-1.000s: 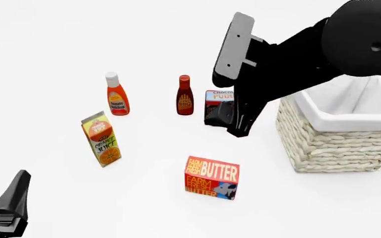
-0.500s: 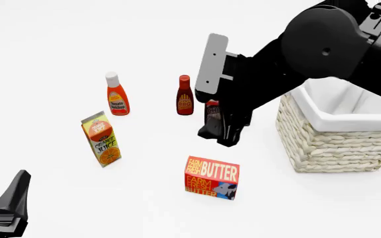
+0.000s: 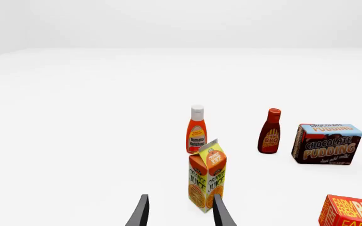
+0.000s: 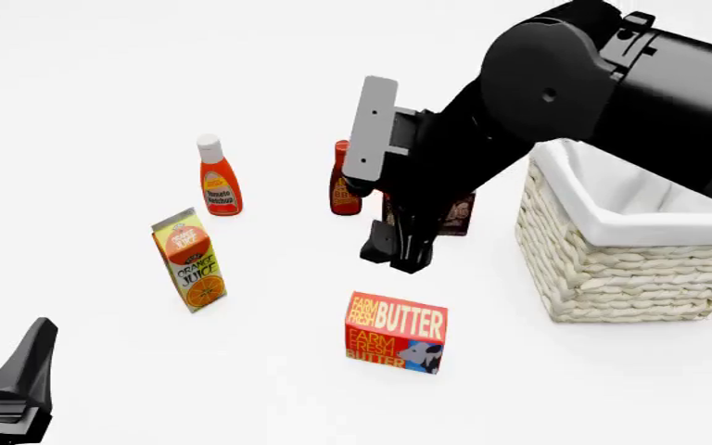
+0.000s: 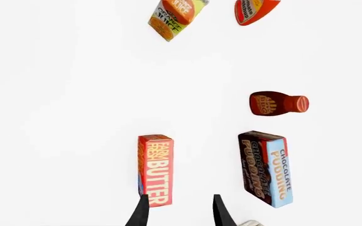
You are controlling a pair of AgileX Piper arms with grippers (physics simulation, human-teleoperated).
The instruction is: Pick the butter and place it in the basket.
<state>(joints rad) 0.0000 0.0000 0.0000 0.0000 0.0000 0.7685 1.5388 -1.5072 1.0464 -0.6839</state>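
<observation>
butter [image 4: 396,332]: small red-orange box, stands upright on its long edge on the tabletop [image 4: 108,83], front-centre; well apart from the basket [image 4: 603,269], which sits off to the right. Nothing touching it.
right gripper [image 4: 396,248]: hangs above and just behind the butter, pointing down. Fingers [image 5: 140,214] parted, nothing between them; in the right wrist view the box's end sits at the tip of one finger, so not centred over it yet.
left gripper [image 3: 179,214]: low at the near left corner, fingers apart, holding nothing; juice carton [image 3: 207,181] just ahead of it. Idle.
handling (est.): rigid carton, prob. light, smooth printed faces so a bit slick; corners could dent if squeezed hard. Tall and thin as it stands, so a knock from one finger may tip it.
where to grip: across the thin dimension, pads on the two big printed faces, near mid-length, low enough to clear the top edge. Needs a shift sideways so box sits between both fingers before descent.
neighbours: pudding box [image 5: 266,167] and BBQ bottle [image 5: 276,103] behind, apart from butter; ketchup [image 4: 218,178] further left. No crowding at the grip faces.
</observation>
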